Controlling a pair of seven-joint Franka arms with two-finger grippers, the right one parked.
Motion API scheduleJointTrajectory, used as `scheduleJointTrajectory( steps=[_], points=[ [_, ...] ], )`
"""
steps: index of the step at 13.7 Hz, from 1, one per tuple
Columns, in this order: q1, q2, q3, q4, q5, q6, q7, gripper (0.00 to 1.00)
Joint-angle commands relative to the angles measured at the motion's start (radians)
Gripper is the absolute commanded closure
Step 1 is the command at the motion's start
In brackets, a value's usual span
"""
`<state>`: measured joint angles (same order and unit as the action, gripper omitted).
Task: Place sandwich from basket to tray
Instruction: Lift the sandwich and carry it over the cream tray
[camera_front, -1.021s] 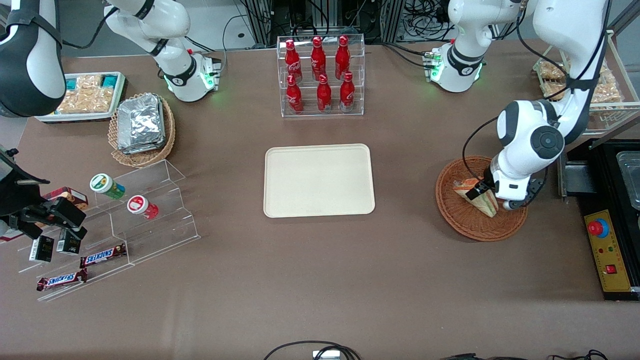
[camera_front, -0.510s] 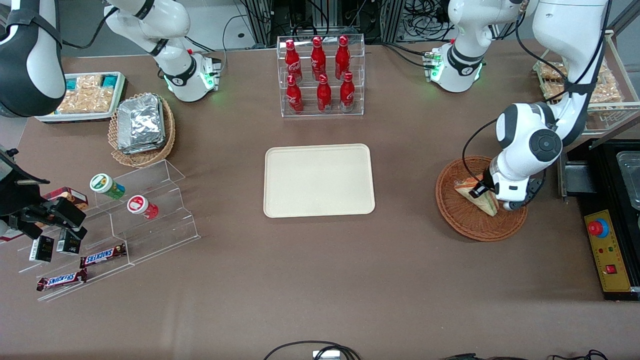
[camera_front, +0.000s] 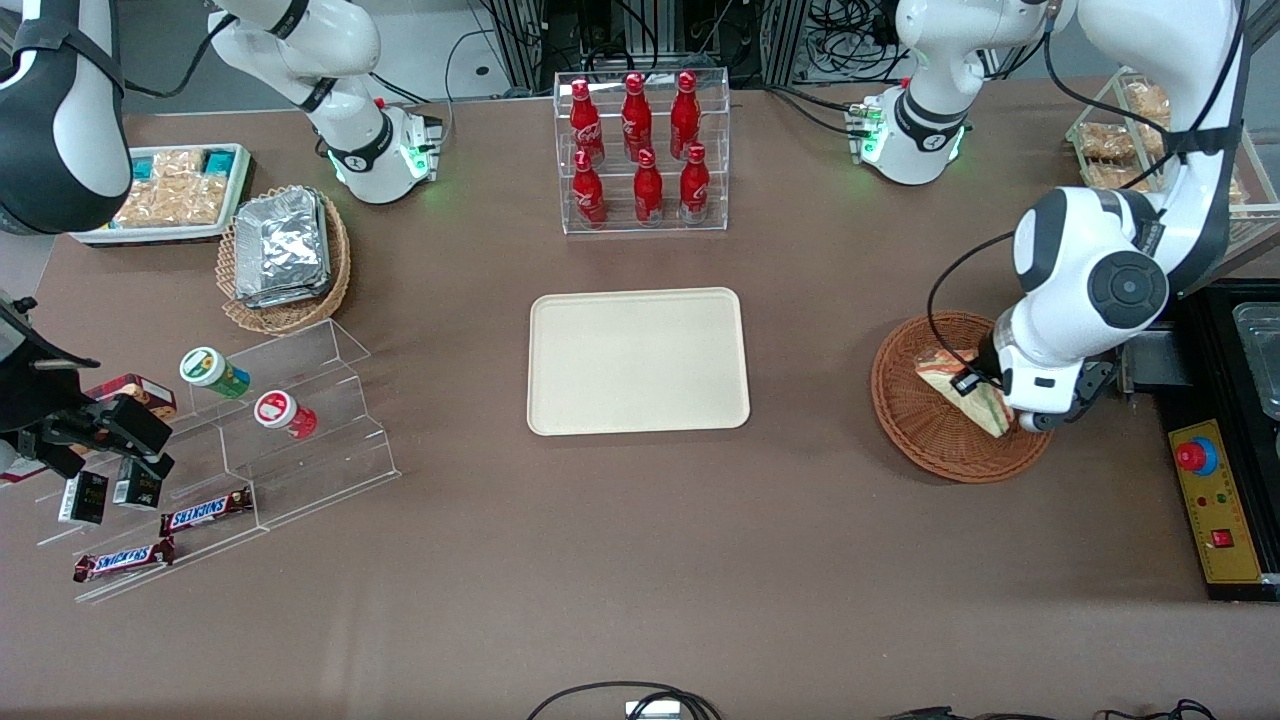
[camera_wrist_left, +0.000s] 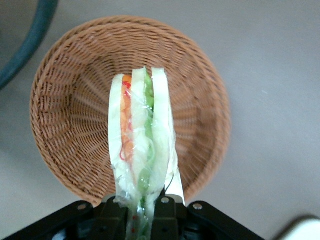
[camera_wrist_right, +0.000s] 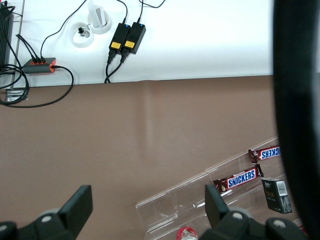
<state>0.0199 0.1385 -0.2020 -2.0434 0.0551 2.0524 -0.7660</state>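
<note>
Gripper (camera_wrist_left: 141, 220) clenched on the sandwich (camera_wrist_left: 142, 150), pinching it at one end, with the wedge sticking out over the basket (camera_wrist_left: 65, 115)

Sandwich (camera_front: 962, 392) held above the basket (camera_front: 915, 420), probably lifted clear of the wicker, though hard to be sure from the front. Basket sitting near the working arm's end of the desk, close to the black box with the red button (camera_front: 1196, 456)

Tray (camera_front: 637, 361) in the middle of the desk, well apart from the basket, nearer the front camera than the rack of red bottles (camera_front: 642, 150). Nothing on it yet

So: grabbing looks done, lifting looks about done. Left to do: carry the sandwich sideways across the bare desk toward the tray, lower it onto the flat part inside the rim, let go, pull away

Grip is only on one end of a soft wrapped wedge, so could slip or droop on the way

Roughly a third of the job finished, by the look of it
</note>
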Motion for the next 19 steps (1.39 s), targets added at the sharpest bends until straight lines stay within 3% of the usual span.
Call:
scheduleJointTrajectory(
  steps=[1,5,10,19],
  points=[
    [-0.072,0.001,-0.037,0.052,0.012,-0.054,-0.021,1.00],
    [-0.211,0.013,-0.051,0.091,0.020,-0.049,-0.022,1.00],
    [-0.418,0.081,-0.054,0.104,0.139,-0.032,-0.025,1.00],
    [-0.613,0.269,-0.053,0.163,0.144,0.150,-0.045,1.00]
  ],
)
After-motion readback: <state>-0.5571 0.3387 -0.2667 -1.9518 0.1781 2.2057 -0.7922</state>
